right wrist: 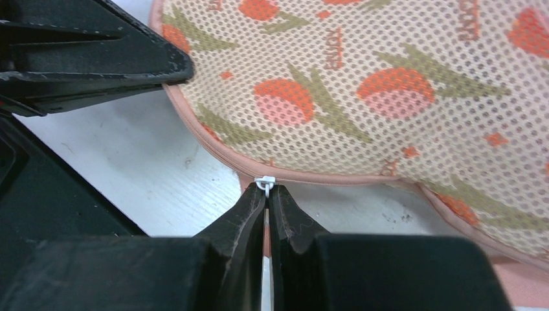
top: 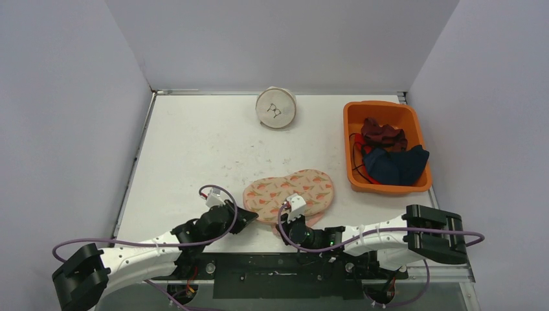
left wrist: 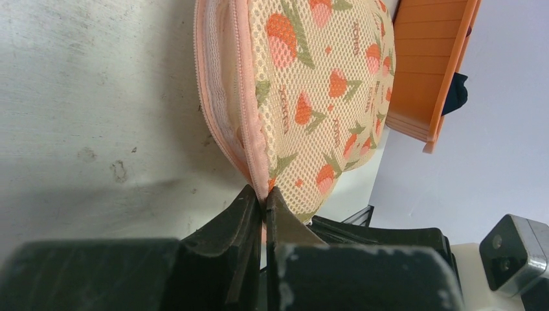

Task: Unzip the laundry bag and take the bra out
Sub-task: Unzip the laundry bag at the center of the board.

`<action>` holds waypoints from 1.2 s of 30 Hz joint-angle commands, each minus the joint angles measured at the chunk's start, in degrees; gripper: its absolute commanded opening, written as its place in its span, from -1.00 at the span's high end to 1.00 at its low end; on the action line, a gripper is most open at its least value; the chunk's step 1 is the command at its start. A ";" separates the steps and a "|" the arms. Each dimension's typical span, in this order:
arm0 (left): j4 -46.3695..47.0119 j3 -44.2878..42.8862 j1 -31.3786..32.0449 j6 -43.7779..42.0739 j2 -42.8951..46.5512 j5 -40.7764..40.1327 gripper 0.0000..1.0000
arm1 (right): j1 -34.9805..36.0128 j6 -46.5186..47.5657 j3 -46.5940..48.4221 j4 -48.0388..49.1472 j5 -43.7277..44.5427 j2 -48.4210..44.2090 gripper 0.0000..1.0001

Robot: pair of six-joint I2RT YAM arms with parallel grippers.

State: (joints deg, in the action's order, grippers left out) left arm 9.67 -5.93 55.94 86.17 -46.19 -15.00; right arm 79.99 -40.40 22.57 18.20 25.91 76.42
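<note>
Mesh laundry bag (top: 292, 192), peach with a red tulip print and pink zip trim, lies at the middle of the desk's (top: 194, 142) near edge. Its visible seam is partly unzipped, and the bra is out of sight. Left fingers (left wrist: 256, 199) pinch the bag's pink edge. Right fingers (right wrist: 257, 197) clamp the small white zip pull (right wrist: 265, 183). Orange plastic tub (top: 353, 129) of dark clothes (top: 392, 162) sits by the right edge.

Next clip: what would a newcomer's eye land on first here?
The flower-print mesh laundry bag at front centre, the left gripper pinching its pink trim and the right gripper shut on the white zipper pull. Then the orange bin of dark clothes at far right.
</note>
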 commanded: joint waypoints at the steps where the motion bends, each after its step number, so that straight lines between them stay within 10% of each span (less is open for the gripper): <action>1: -2.16 0.26 -0.28 -2.01 1.55 -2.91 1.00 | 0.50 -2.18 -1.82 -2.44 3.59 -2.55 0.89; 21: -0.45 -8.27 -18.50 -16.60 -8.52 11.18 1.00 | 1.71 -1.47 -4.02 4.44 1.42 -1.46 0.90; 28: -6.44 -4.71 -16.76 -14.03 2.69 13.94 -0.54 | 1.62 0.61 -2.51 4.19 1.12 -1.10 0.90; 36: -14.31 -2.82 -2.29 -4.65 16.70 4.56 -0.70 | 1.31 1.67 -2.46 6.19 0.14 -0.27 0.89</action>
State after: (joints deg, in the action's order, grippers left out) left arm -2.17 -9.58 46.57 75.77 -32.56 -3.84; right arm 81.10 -39.72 18.35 21.30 26.44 75.64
